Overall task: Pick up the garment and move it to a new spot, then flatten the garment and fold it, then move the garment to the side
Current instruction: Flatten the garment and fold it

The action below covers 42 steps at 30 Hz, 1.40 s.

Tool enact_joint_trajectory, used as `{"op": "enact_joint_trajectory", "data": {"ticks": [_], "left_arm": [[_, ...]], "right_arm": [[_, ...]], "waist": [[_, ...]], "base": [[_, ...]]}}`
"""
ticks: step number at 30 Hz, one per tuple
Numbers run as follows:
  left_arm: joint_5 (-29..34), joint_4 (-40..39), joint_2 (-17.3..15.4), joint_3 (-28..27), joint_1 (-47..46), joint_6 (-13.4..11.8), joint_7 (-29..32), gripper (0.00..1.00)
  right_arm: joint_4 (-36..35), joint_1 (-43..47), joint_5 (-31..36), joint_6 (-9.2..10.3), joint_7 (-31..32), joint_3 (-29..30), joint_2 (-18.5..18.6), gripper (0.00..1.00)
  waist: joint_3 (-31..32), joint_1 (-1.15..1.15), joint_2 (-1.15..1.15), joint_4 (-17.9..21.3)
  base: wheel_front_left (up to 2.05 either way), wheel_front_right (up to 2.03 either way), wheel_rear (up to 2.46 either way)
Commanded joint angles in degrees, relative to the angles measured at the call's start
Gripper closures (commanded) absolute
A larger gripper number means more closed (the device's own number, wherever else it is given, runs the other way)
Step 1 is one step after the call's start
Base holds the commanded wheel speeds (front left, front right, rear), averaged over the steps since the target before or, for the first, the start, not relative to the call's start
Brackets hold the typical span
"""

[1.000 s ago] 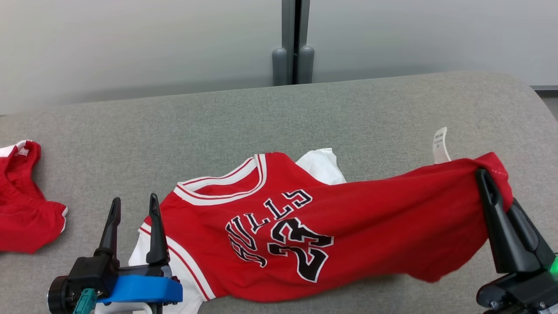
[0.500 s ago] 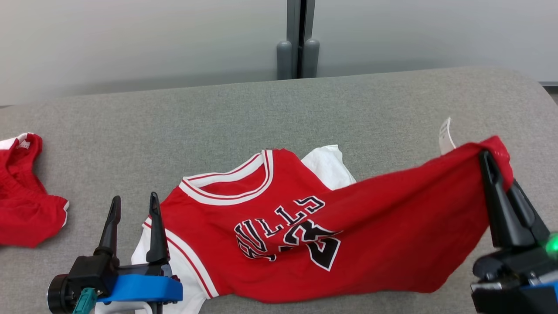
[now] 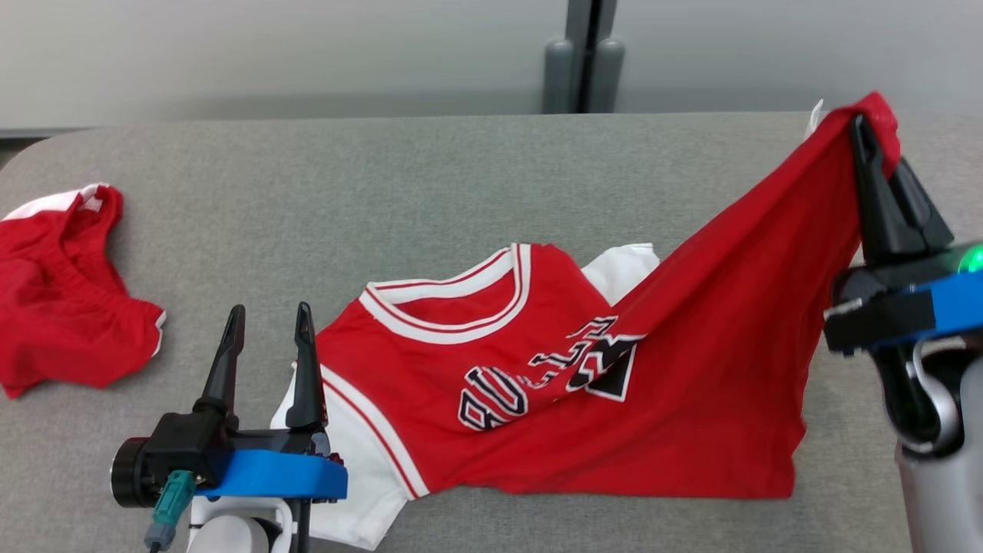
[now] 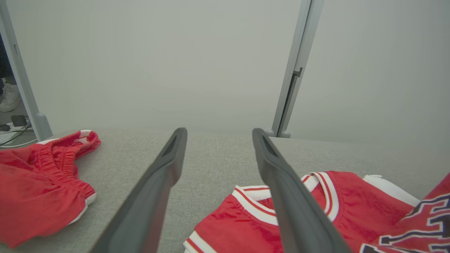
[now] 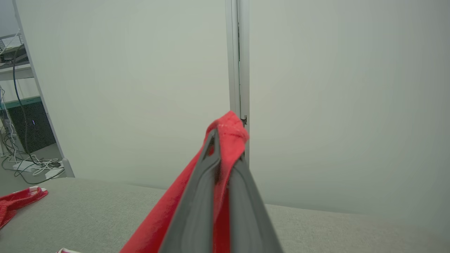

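Because red cloth bunches over my right fingers, how deep the hem sits between them is hidden. They are pressed together on one corner of the red Bulls jersey and hold it up off the grey tabletop at the right. From that corner the jersey slopes down to its collar end, which lies flat near the middle of the tabletop. A fold swallows part of the lettering, so the number is hard to read. White cloth pokes out behind the collar and again under the near armhole; whether it belongs to the jersey I cannot tell. A sliver of white label shows behind the raised corner. My left fingers stand apart, holding nothing, just beside the armhole trim. Red shorts lie well apart at the left, cut off by the head view's edge. My left wrist view shows their gathered waistband. My right wrist view shows the red corner wrapped over my fingertips against a pale wall, with cables on the floor far left.
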State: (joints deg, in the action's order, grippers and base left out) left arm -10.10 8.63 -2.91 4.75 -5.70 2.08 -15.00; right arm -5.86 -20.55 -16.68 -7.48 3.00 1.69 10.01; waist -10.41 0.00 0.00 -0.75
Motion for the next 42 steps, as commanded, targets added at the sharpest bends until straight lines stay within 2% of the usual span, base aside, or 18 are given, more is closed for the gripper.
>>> {"op": "enact_joint_trajectory", "data": {"ticks": [1,12,18,19,20,21,26,31,36,42], "left_arm": [[-0.4,0.1,0.1,0.5,-0.9,-0.1,-0.3,0.00],[-1.4,0.9,0.0,3.3,-3.2,-0.5,-0.3,0.00],[-1.3,0.9,0.1,3.6,-3.6,-0.5,-0.3,0.00],[-1.3,0.9,0.1,3.7,-3.6,-0.5,-0.3,0.00],[-1.3,1.0,0.0,3.7,-3.6,-0.6,-0.3,0.00],[-1.2,1.0,0.0,3.6,-3.5,-0.6,-0.3,0.00],[-0.6,1.3,0.0,2.4,-2.6,-0.7,-0.3,0.00],[0.8,1.5,0.1,0.3,-1.4,0.2,-0.3,0.00],[1.8,1.4,0.0,-2.1,0.4,0.6,-0.3,0.00],[2.5,1.2,0.0,-4.6,2.7,1.4,-0.3,0.00]], "right_arm": [[2.7,-3.0,0.4,-0.03,-1.1,-0.2,0.9,1.00],[25.4,-18.1,3.9,-0.03,-5.9,-1.4,5.8,1.00],[39.1,-24.7,6.0,-0.03,-8.3,-1.8,6.5,1.00],[41.4,-25.5,6.2,-0.03,-8.6,-2.1,6.3,0.78],[43.9,-26.1,6.1,-0.03,-8.4,-2.5,6.1,0.33],[46.2,-26.6,6.5,-0.03,-8.2,-3.2,6.2,0.00],[53.5,-27.4,5.8,-0.03,-12.1,-5.2,5.7,0.00],[55.6,-24.5,4.4,-0.03,-16.6,-5.2,5.8,0.00],[50.1,-18.1,2.0,-0.03,-18.1,-4.1,5.0,0.00],[36.4,-5.3,2.0,-0.03,-18.2,-2.1,2.8,0.00]], "waist": [[-1.3,0.00,0.00,-1.5],[-4.7,0.00,0.00,-7.9],[-5.4,0.00,0.00,-9.5],[-5.4,0.00,0.00,-9.6],[-5.4,0.00,0.00,-9.6],[-5.4,0.00,0.00,-9.6],[-4.6,0.00,0.00,-7.8],[-2.6,0.00,0.00,-4.8],[0.0,0.00,0.00,-1.9],[2.3,0.00,0.00,0.6]], "base": [[0.00,0.00,0.00],[0.00,0.00,0.00],[0.00,0.00,0.00],[0.00,0.00,0.00],[0.00,0.00,0.00],[0.00,0.00,0.00],[0.00,0.00,0.00],[0.00,0.00,0.00],[0.00,0.00,0.00],[0.00,0.00,0.00]]}}
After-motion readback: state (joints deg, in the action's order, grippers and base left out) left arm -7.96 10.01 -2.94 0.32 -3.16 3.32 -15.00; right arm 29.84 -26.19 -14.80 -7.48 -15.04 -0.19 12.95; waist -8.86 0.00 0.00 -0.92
